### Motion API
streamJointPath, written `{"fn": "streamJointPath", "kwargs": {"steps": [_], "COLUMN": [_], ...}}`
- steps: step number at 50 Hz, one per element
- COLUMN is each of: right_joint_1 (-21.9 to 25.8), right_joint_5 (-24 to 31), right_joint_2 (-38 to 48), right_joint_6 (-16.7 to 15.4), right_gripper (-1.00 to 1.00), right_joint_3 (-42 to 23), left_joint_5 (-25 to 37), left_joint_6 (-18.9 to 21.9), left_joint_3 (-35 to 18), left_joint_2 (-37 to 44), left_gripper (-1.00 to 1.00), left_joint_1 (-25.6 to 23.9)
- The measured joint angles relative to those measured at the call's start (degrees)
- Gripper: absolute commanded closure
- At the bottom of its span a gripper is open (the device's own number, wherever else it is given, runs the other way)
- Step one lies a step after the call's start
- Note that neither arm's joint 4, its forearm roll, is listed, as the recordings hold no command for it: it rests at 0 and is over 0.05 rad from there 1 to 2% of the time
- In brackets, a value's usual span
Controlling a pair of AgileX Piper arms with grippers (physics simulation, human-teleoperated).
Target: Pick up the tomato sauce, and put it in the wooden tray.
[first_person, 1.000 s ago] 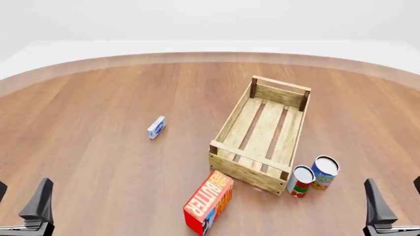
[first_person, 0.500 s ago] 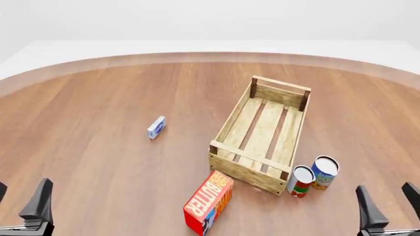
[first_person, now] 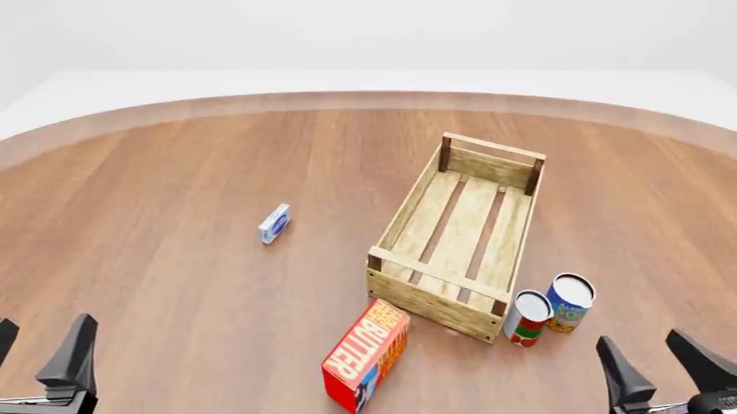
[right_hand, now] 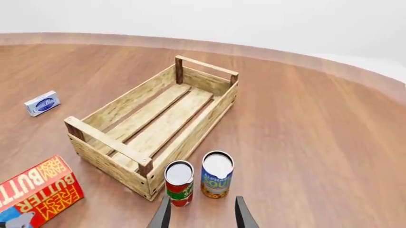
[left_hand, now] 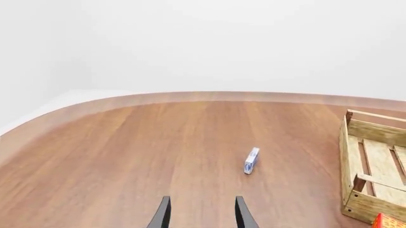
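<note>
I am holding my right gripper (right_hand: 199,213) with fingers apart near the upright tomato sauce (right_hand: 178,183), beside the wooden tray (right_hand: 101,137), judging it rigid, smooth-sided, best gripped mid-label.

A round brown wooden table (first_person: 173,285) fills the scene. Past its curved edge lie a pale floor (first_person: 368,79) and plain white walls (left_hand: 254,42).

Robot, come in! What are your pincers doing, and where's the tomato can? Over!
Both pincers open, holding nothing: left pincer, right pincer. Tomato sauce upright beside wooden tray, not inside. Blue can right beside it.
</note>
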Motion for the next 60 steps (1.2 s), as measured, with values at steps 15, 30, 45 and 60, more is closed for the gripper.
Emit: {"fn": "streamJointPath", "kwargs": {"steps": [15,30,45,60], "right_joint_1": [2.79,3.76,4.55,4.37], "right_joint_5": [-22.96,-41.09,-48.81,-50.70], "right_joint_2": [26.80,48.16,57.52,60.14], "right_joint_6": [3.66,2.90,3.32,4.29], "right_gripper": [-1.00,-1.00,-1.00,-1.00], "right_joint_3": [0.00,0.01,0.02,0.03], "left_joint_5": [-0.08,-0.17,-0.21,-0.19], "left_joint_6": [-0.19,-0.30,-0.24,-0.19], "left_joint_3": [-0.10,-0.15,-0.07,-0.06], "left_joint_2": [-0.01,-0.01,-0.01,-0.01], "left_gripper": [-1.00,-1.00,-1.00,-1.00], "left_joint_1": [-0.74,-0.87,-0.62,-0.40]}}
